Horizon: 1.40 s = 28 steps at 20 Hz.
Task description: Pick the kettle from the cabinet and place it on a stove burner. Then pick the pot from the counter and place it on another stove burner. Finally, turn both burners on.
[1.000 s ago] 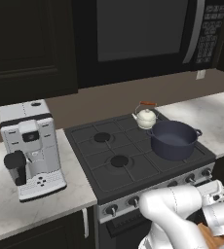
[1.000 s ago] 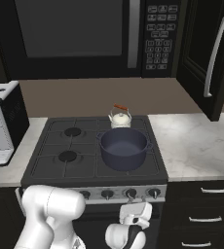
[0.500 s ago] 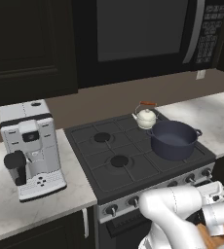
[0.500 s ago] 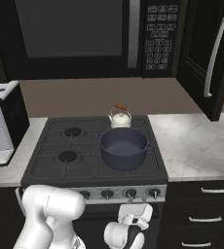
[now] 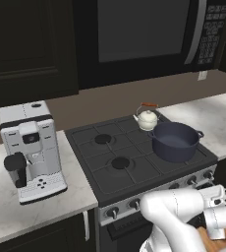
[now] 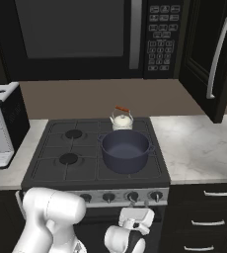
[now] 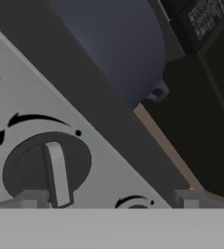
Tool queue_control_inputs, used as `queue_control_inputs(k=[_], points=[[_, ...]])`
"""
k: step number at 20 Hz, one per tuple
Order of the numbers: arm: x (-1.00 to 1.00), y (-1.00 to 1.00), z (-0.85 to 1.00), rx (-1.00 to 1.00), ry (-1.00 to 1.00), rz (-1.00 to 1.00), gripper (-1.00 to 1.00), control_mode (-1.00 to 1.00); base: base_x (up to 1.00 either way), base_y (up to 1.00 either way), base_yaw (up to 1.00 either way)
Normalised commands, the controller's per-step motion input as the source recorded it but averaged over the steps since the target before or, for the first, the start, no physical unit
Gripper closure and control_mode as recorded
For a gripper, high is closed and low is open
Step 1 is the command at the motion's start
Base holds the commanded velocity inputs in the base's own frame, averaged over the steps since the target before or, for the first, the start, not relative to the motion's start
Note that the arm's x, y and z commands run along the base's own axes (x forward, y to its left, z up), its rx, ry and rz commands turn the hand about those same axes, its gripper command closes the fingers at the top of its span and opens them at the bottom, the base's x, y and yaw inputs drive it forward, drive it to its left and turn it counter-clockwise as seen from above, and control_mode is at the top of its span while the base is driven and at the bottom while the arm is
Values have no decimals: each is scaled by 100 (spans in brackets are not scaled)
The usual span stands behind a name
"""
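The cream-white kettle [image 6: 121,119] [image 5: 147,118] stands on the stove's back right burner. Just in front of it, the dark blue pot [image 6: 126,149] [image 5: 175,141] sits on the front right burner. My gripper [image 6: 140,202] is low in front of the stove, open, its tips up against the silver knob panel. In the hand view a black knob with a silver bar [image 7: 53,170] sits close by the left fingertip [image 7: 28,198]. The knob's bar lies between the fingers of the gripper [image 7: 109,199]. The pot [image 7: 119,44] and one loop handle rise above the panel. The black cabinet [image 6: 209,54] hangs at the right.
Two left burners [image 6: 73,134] [image 6: 68,158] are bare. A row of knobs [image 6: 108,197] lines the stove front. A coffee machine [image 5: 31,147] stands on the left counter, and a microwave [image 6: 86,34] hangs over the stove. The marbled counter [image 6: 199,143] runs right, with drawers [image 6: 204,222] below.
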Motion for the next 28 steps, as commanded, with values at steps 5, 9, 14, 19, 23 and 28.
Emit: queue_control_inputs(k=[5,9,14,19,23,28], points=[[-52,-41,-2,0,0,-1,-100,-100,0,0,0],[-62,-35,-6,1,0,0,-100,-100,0,0,0],[-43,-40,-1,1,0,0,-100,-100,0,0,0],[1,-34,3,2,1,0,-100,-100,0,0,0],[21,-32,1,11,9,0,-100,-100,0,0,0],[6,-18,0,11,5,0,-100,-100,0,0,0]])
